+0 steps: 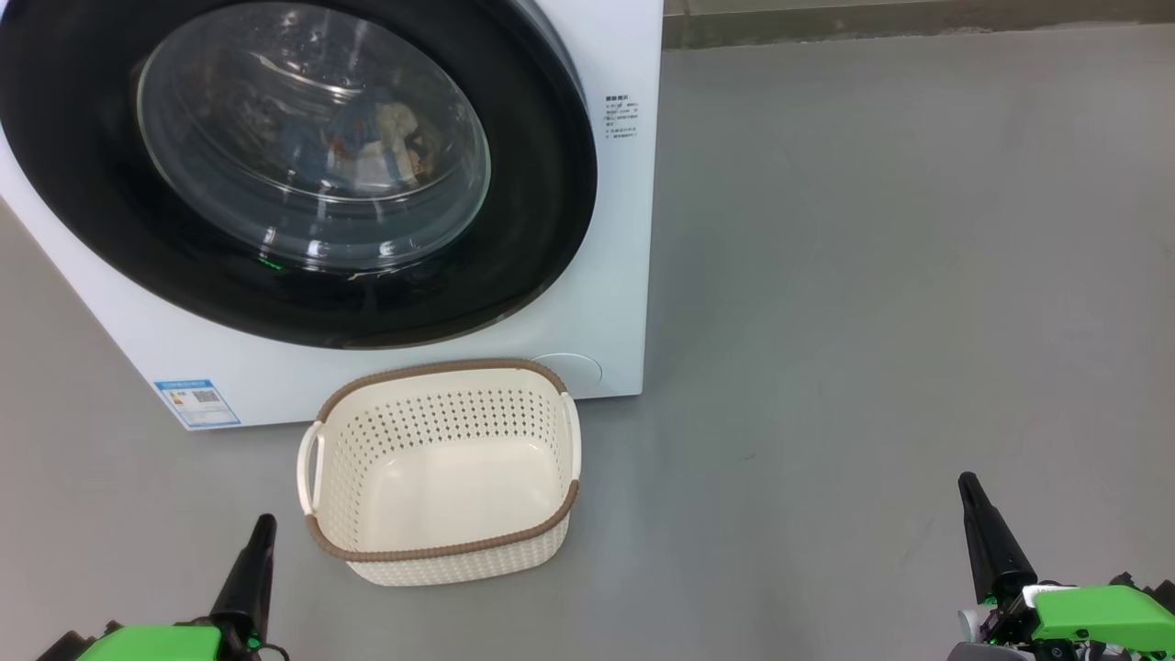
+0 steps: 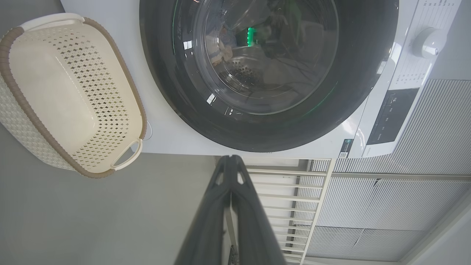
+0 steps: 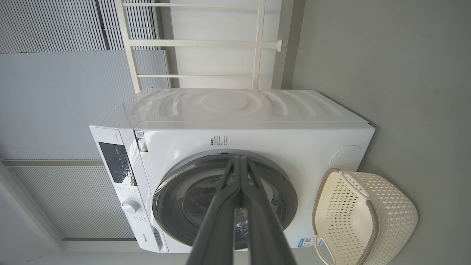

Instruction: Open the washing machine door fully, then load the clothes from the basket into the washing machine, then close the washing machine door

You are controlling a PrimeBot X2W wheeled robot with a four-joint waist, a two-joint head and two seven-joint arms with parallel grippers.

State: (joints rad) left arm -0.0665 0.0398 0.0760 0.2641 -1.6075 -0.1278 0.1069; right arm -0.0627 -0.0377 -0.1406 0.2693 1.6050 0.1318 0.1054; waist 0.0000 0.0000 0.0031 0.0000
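Note:
The white washing machine (image 1: 606, 303) fills the upper left of the head view, its round black-rimmed door (image 1: 514, 266) shut flat against the front. Through the glass, the clothes (image 1: 376, 138) lie in the drum, blue and cream. In front of the machine the cream perforated basket (image 1: 441, 551) stands on the floor with nothing inside. My left gripper (image 1: 263, 521) sits low at the basket's left, shut and holding nothing. My right gripper (image 1: 967, 480) is far to the right, also shut and bare. The wrist views show the door (image 2: 353, 92) (image 3: 283, 184) and the basket (image 2: 22, 121) (image 3: 397, 217) beyond the closed fingers (image 2: 206, 221) (image 3: 217, 221).
Grey floor (image 1: 872, 321) spreads wide to the right of the machine and around the basket. A blue energy label (image 1: 197, 402) sits at the machine's lower left corner. Behind the machine stand a white railing (image 3: 206, 44) and ribbed wall panels (image 3: 55, 92).

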